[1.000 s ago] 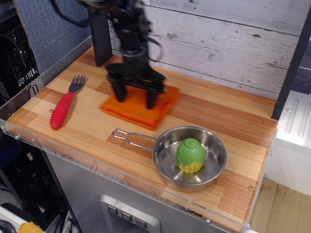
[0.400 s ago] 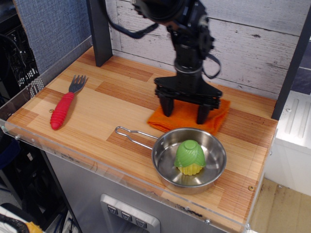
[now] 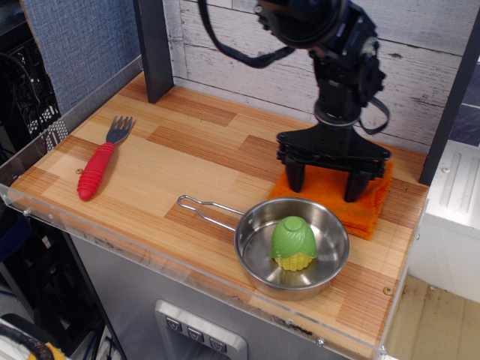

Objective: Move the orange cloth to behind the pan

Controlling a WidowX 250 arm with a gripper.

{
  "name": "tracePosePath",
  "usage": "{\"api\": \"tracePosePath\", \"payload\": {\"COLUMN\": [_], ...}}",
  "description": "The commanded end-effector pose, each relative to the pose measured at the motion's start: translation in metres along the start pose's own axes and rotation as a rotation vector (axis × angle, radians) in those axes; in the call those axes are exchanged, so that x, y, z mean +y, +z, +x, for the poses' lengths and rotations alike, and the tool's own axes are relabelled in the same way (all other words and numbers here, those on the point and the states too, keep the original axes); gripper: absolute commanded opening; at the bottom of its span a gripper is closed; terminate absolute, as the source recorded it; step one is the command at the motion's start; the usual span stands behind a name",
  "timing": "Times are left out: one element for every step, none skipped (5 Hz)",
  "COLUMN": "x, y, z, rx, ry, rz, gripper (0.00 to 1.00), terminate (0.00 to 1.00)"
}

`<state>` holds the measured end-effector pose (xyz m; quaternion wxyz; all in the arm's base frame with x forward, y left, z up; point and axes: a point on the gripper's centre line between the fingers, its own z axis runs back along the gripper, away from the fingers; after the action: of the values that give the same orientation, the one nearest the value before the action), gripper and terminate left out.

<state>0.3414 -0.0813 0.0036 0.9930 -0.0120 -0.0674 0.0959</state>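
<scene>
- My two fingers (image 3: pixel 295 177) are spread wide and point straight down, their tips pressing on the top of the orange cloth (image 3: pixel 365 207); nothing is pinched between them.
- My gripper (image 3: pixel 325 182) stands at right of centre in the frame, just above the pan's far rim.
- The orange cloth lies flat on the wooden tabletop (image 3: pixel 187 161), mostly under me, its right corner reaching toward the table's right edge.
- The steel pan (image 3: pixel 292 245) sits lower centre-right, wire handle pointing left, a green-and-yellow toy corn (image 3: pixel 293 241) inside.
- A red-handled fork (image 3: pixel 101 159) lies far off at the left.
- I judge the drag to be still under way, though the cloth looks behind the pan.
- The next move, I think, calls for dragging the cloth a bit further right before lifting off it.
</scene>
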Motion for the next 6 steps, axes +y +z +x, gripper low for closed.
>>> {"api": "tracePosePath", "payload": {"x": [-0.018, -0.011, -0.002, 0.010, 0.019, 0.028], "y": [-0.009, 0.021, 0.069, 0.110, 0.139, 0.148], "z": [-0.018, -0.006, 0.011, 0.017, 0.015, 0.013], "rx": [0.055, 0.027, -0.041, -0.085, -0.104, -0.068], "ry": [-0.025, -0.019, -0.010, 0.008, 0.015, 0.026], "rz": [0.001, -0.015, -0.022, -0.003, 0.000, -0.006], "gripper": [1.00, 1.00, 1.00, 1.00, 1.00, 1.00], "terminate": [0.00, 0.00, 0.00, 0.00, 0.00, 0.00]}}
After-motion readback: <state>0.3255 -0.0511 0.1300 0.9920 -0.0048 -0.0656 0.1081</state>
